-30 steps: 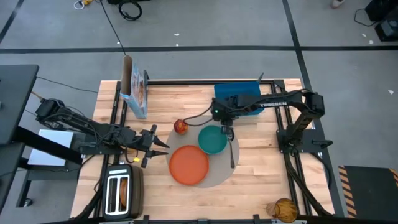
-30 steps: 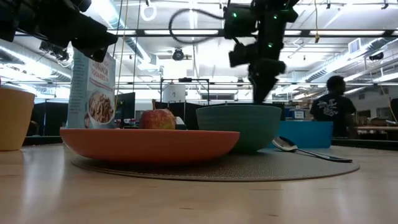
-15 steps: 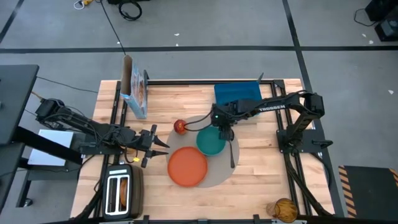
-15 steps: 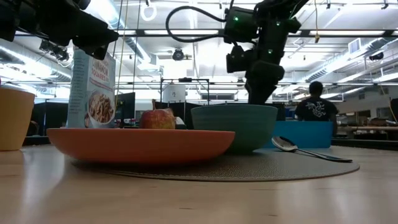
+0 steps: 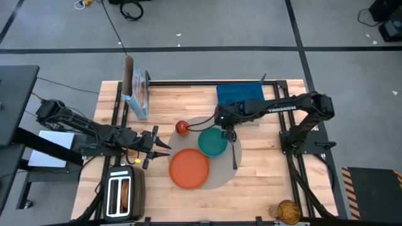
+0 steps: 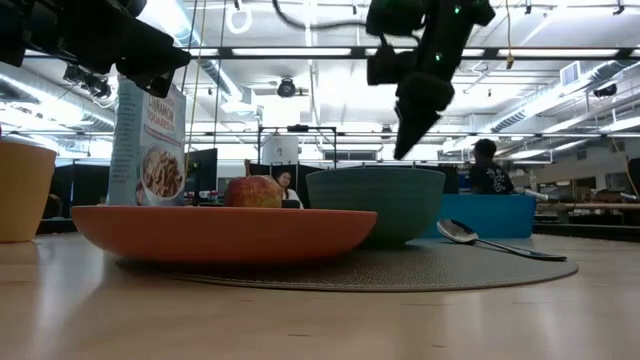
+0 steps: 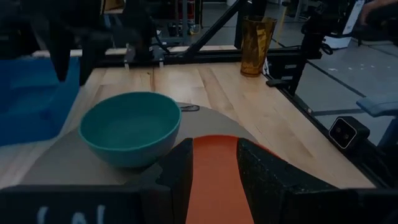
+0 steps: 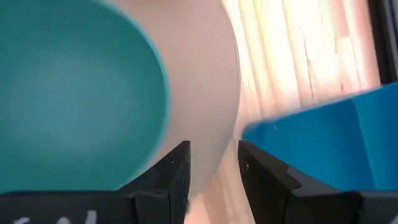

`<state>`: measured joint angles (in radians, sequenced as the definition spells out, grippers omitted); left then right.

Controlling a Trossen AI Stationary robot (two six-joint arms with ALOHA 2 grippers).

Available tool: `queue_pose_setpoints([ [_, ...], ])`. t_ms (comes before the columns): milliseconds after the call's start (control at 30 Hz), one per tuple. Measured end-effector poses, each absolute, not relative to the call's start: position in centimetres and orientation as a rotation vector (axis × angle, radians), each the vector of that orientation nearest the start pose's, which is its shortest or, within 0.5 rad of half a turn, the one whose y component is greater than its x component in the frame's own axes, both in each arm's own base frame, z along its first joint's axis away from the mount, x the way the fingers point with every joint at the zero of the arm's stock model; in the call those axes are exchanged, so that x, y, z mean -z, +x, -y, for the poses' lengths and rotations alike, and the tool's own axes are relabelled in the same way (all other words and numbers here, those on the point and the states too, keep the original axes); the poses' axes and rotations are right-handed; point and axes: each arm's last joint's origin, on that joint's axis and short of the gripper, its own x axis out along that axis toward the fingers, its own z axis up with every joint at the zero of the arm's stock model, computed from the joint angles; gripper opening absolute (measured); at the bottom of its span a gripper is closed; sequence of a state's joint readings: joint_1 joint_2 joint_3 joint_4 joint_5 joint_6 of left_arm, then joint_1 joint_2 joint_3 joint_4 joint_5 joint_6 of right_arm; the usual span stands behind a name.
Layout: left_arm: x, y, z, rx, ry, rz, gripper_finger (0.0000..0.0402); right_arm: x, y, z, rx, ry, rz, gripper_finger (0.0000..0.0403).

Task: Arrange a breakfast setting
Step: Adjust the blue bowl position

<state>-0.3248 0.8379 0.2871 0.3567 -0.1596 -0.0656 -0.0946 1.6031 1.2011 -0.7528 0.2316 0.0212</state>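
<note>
A round grey mat (image 5: 221,177) lies mid-table. On it rest an orange plate (image 5: 190,167), a teal bowl (image 5: 213,143) and, right of the bowl, a metal spoon (image 5: 235,154). A red apple (image 5: 183,128) sits at the mat's far-left edge. My right gripper (image 5: 227,132) hangs open above the bowl's far-right rim (image 6: 430,172), clear of it and slanting down. My left gripper (image 5: 162,145) stands open and level, left of the plate, holding nothing. A brown slice (image 5: 124,194) sits in the toaster.
A blue tray (image 5: 240,97) lies at the far side behind the bowl. A cereal box (image 5: 138,94) stands at the far left. The silver toaster (image 5: 123,196) is at the near left corner, and an amber cup (image 5: 286,211) at the near right. A person shows in the room behind.
My right gripper stood above the bowl's rim; it has stayed about as high and tipped flatter. Early in the second the bowl and the plate slid a little toward the table's left; they have lain still since.
</note>
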Motion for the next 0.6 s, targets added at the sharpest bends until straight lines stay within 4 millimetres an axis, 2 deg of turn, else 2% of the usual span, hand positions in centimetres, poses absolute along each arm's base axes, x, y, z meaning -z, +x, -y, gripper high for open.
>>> queue_pose_setpoints([
  [100,-20.2,17.0,5.2,0.154,-0.042,-0.222,0.0133,-24.4,31.9,3.0,0.274,-0.027,-1.08,0.0142],
  [200,-20.6,17.1,5.2,0.151,-0.044,-0.243,0.0133,-24.0,32.8,2.1,0.2,-0.037,-1.043,0.0142],
  [267,-21.7,17.4,5.3,0.142,-0.058,-0.301,0.0133,-23.6,33.5,1.5,0.171,-0.064,-1.022,0.0142],
  [367,-23.7,17.3,5.3,0.106,-0.104,-0.479,0.0133,-23.8,34.1,0.7,0.144,-0.098,-0.958,0.0142],
  [600,-27.6,15.1,4.7,-0.036,-0.277,-0.794,0.0133,-24.4,34.8,-0.6,0.152,-0.17,-0.859,0.0142],
])
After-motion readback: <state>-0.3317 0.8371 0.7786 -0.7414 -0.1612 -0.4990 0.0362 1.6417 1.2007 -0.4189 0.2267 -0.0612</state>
